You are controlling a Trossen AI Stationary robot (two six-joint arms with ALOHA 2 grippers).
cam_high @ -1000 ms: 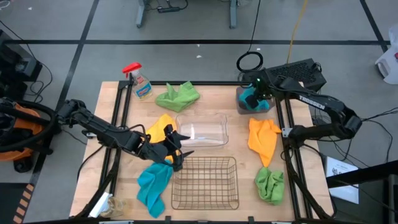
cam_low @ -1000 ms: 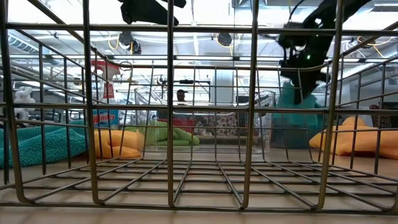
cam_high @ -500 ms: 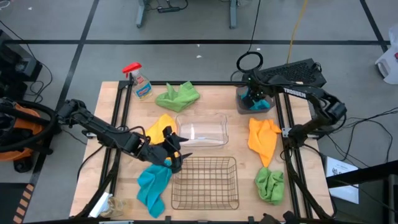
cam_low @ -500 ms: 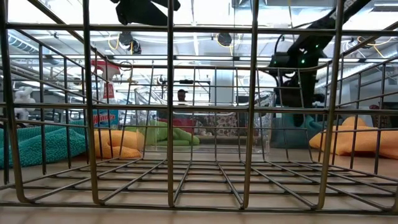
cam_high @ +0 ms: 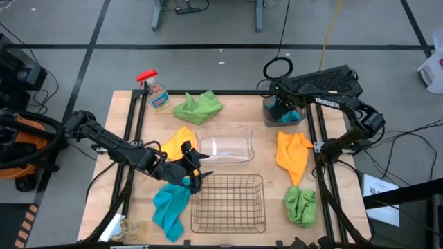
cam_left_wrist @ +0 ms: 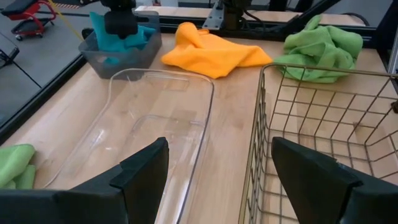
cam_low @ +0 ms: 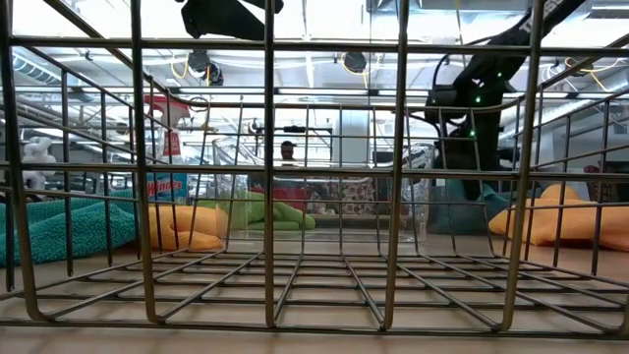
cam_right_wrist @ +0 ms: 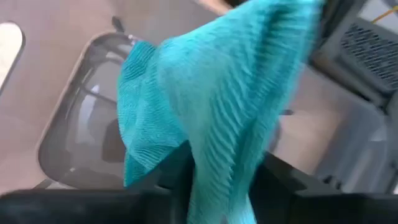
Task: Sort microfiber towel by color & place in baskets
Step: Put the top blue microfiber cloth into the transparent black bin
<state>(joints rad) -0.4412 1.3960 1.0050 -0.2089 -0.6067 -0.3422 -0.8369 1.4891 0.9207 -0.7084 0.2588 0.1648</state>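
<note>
1. Your right gripper point(cam_high: 282, 108) hangs over the brown-tinted basket point(cam_high: 268, 119) at the table's far right corner, a teal towel point(cam_right_wrist: 211, 106) draped between its fingers. The right wrist view shows the cloth pinched low between the two dark fingers, its free end hanging down toward the basket's open mouth.

2. Your left gripper point(cam_high: 196, 169) hovers between the clear basket point(cam_high: 225, 146) and the wire basket point(cam_high: 230, 203), its fingers spread wide and holding nothing. A yellow-orange towel point(cam_high: 178, 140) lies just beside it, and a second teal towel point(cam_high: 169, 205) lies near it, toward the table's front edge.

3. Expect these cloths to handle as light, limp and grippy rather than slick. They will sag and bunch under the fingers, and a snagged fold may cling to a pad after release. Pinch a raised ridge of a crumpled heap, not a flat edge lying on the wood.

4. The other towels lie on the bare table: a lime green towel point(cam_high: 198, 106) at the far edge near the spray bottle point(cam_high: 155, 90), an orange towel point(cam_high: 293, 155) on the right, and a second green towel point(cam_high: 300, 205) nearer the front right corner.

5. By this view, the teal cloth looks partly inside the tinted basket, so the release seems the step in hand. The clear and wire baskets show no towels yet.
</note>
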